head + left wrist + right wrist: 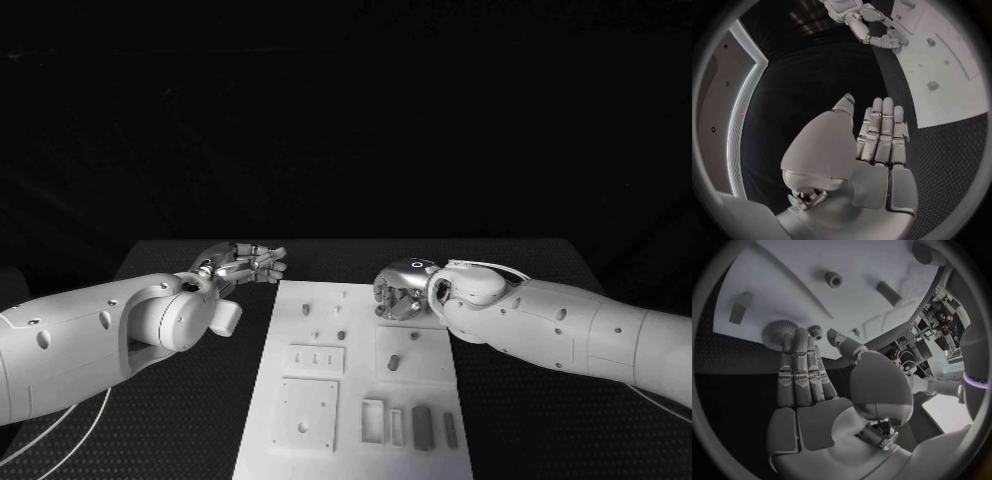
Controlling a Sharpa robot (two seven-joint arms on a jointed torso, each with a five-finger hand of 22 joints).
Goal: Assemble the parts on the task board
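You are bringing the right robot hand (401, 292), fingers straight and holding nothing, over the task board's (361, 345) far right edge near a gear-like part (779, 333), so be lowering it slowly while the left robot hand (242, 263), also unladen, is hovering beside the board.

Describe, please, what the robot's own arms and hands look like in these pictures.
Both arms are smooth, rounded white shells with small dark dots. The left arm has a round wrist joint. The left hand and right hand are silver metal with segmented fingers and flat palm plates.
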